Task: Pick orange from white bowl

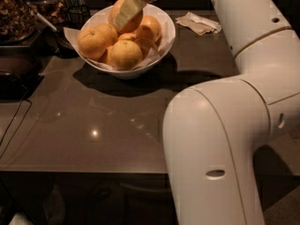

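Observation:
The white bowl (140, 67) stands at the back of the dark table (93, 125), lined with white paper and holding several deep orange fruits (92, 41). My gripper (124, 15) reaches down from the top edge over the bowl's middle. One pale finger (126, 11) lies across the front of the topmost orange (135, 22); the other finger is hidden behind it. This orange sits higher than the rest, about level with the bowl's far rim. The gripper is shut on it.
My white arm (234, 125) fills the right half of the view. A crumpled paper napkin (201, 22) lies right of the bowl. A container of brown snacks (14, 13) and dark jars stand at the back left. A cable (14, 121) runs down the left edge.

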Controlling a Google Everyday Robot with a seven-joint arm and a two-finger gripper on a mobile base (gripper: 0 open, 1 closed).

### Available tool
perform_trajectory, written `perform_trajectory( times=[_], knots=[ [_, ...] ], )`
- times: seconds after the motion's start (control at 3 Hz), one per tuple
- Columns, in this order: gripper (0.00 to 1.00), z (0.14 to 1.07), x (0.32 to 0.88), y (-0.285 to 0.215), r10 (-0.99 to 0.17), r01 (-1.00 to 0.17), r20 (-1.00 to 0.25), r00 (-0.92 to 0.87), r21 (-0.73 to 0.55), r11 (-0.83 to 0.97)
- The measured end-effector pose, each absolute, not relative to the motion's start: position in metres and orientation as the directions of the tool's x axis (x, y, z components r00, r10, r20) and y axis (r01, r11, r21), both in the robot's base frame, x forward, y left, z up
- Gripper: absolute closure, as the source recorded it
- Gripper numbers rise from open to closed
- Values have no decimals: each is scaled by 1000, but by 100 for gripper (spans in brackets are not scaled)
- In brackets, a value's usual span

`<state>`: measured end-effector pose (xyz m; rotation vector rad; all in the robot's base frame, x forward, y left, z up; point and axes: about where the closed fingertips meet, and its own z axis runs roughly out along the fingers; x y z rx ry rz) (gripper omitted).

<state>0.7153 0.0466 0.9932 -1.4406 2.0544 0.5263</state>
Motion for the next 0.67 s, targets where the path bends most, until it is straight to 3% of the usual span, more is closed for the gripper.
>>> perform_trajectory(
  times=[0.33,0.67],
  knots=[
    [100,1016,692,43,-664,-976,-735,-138,-14,218],
    [100,1015,694,49,-664,-977,-737,-127,-21,211]
  ],
)
